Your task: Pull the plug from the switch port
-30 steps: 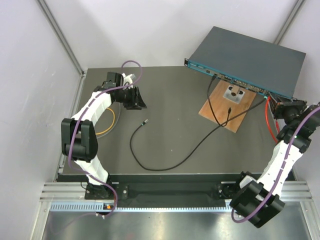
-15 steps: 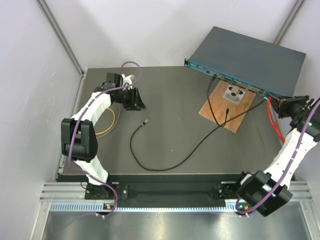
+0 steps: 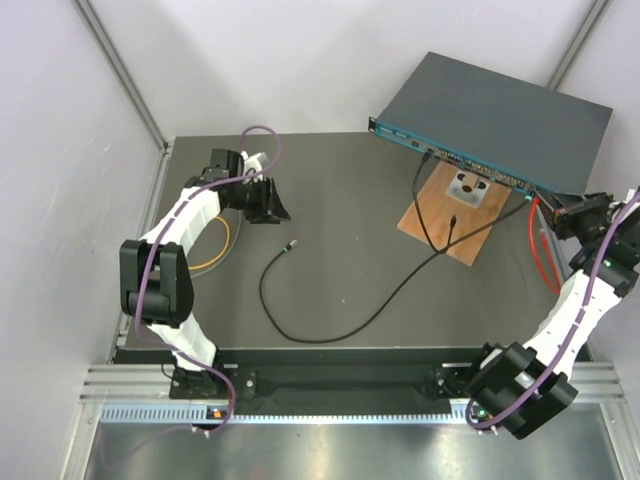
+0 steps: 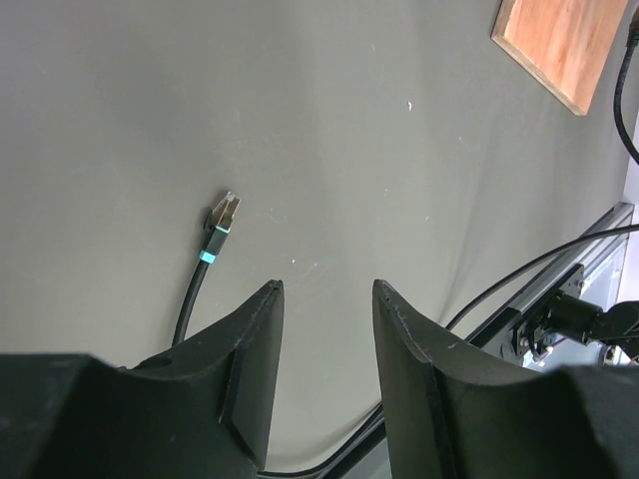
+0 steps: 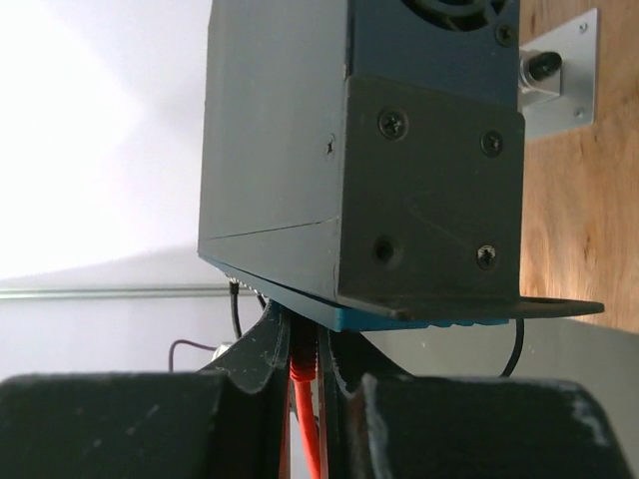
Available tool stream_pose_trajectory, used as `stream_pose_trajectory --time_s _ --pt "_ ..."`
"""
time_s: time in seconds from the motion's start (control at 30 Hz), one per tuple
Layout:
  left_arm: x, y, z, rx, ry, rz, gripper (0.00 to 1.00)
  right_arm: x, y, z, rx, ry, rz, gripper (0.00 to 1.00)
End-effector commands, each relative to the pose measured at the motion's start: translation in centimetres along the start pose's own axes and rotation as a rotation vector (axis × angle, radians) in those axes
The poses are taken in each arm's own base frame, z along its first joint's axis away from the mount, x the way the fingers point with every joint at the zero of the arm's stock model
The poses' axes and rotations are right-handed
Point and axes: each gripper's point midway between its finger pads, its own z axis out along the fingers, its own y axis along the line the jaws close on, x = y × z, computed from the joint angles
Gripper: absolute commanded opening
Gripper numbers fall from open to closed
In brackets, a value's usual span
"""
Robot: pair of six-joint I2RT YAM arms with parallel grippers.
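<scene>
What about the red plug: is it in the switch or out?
In, it seems: the red plug, gripped by the right claw, reaches the switch teal face.

Switch (image 3: 495, 115) showing dark grey-blue with its socket face teal, red cable (image 5: 305, 419) glowing between my black fingers (image 5: 250, 374), black cable (image 4: 191, 299) wearing a teal band behind its plug (image 4: 222, 212), wooden board (image 3: 455, 215) looking orange-brown, table mat (image 3: 340, 200) looking dark grey.
</scene>
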Motion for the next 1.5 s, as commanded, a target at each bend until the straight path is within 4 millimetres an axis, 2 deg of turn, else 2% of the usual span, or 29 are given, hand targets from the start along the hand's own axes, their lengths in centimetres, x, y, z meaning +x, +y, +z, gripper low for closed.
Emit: stream_pose_trajectory --time_s 0.0,0.1,0.17,0.2,0.27,0.3,0.47,0.5,0.57,0.6,0.73,0.87,0.97,1.0,1.1,1.17,1.23,1.33,1.43,1.47 --pt "-1.2 -1.0 -1.4 0.023 -0.060 0.061 0.46 5.9 -6.5 1.4 0.108 0.212 0.114 0.00" --pt "-1.2 -1.0 -1.5 0.026 -0.062 0.057 0.46 6.3 -7.1 1.2 0.100 0.209 0.187 0.00" --pt "-1.1 -0.9 -1.4 0.026 -0.060 0.055 0.46 5.8 -7.1 1.0 0.100 0.176 0.219 0.00" --pt "-1.2 -0.8 -1.5 0.025 -0.062 0.054 0.46 5.6 -6.4 0.8 0.085 0.141 0.329 0.00" --pt "-1.2 -0.9 -1.6 0.030 -0.061 0.047 0.46 4.7 -6.0 0.6 0.088 0.072 0.429 0.00" --pt "-1.3 -0.9 -1.5 0.032 -0.063 0.048 0.46 4.3 -4.8 0.3 0.081 0.056 0.467 0.00" --pt "-1.4 -0.8 -1.4 0.037 -0.061 0.044 0.46 2.4 -3.4 -0.7 0.122 0.018 0.521 0.00" --pt "-1.3 -0.8 -1.3 0.037 -0.057 0.041 0.46 1.7 -2.5 -0.9 0.115 0.008 0.518 0.00" --pt "-1.3 -0.8 -1.4 0.035 -0.059 0.043 0.46 1.5 -1.9 -1.0 0.126 0.017 0.543 0.00" --pt "-1.2 -0.8 -1.4 0.034 -0.056 0.039 0.45 1.1 -0.9 -1.0 0.122 0.018 0.549 0.00" --pt "-1.3 -0.8 -1.2 0.042 -0.056 0.036 0.45 0.8 0.2 -1.3 0.128 0.026 0.572 0.00" --pt "-1.3 -0.7 -1.1 0.045 -0.052 0.028 0.45 3.2 -2.5 -1.8 0.249 0.110 0.574 0.00" --pt "-1.4 -0.8 -1.1 0.045 -0.052 0.030 0.45 4.3 -5.4 -2.4 0.335 0.159 0.469 0.00" --pt "-1.4 -0.8 -1.1 0.044 -0.053 0.031 0.45 5.7 -7.1 -2.9 0.383 0.223 0.425 0.00" --pt "-1.4 -0.8 -1.1 0.046 -0.054 0.032 0.45 6.7 -9.9 -3.7 0.427 0.266 0.279 0.00" --pt "-1.5 -0.8 -1.2 0.044 -0.058 0.032 0.45 6.9 -10.9 -3.6 0.433 0.257 0.191 0.00" --pt "-1.5 -0.8 -1.2 0.048 -0.061 0.034 0.45 7.8 -11.2 -3.0 0.406 0.262 0.123 0.00" --pt "-1.6 -0.7 -1.5 0.046 -0.067 0.033 0.46 8.1 -11.4 -3.4 0.385 0.233 0.149 0.00" --pt "-1.7 -0.6 -1.5 0.042 -0.070 0.030 0.45 7.5 -9.3 -3.5 0.330 0.234 0.114 0.00" --pt "-1.6 -0.5 -1.5 0.043 -0.067 0.027 0.45 6.3 -7.0 -2.8 0.229 0.218 0.067 0.00"
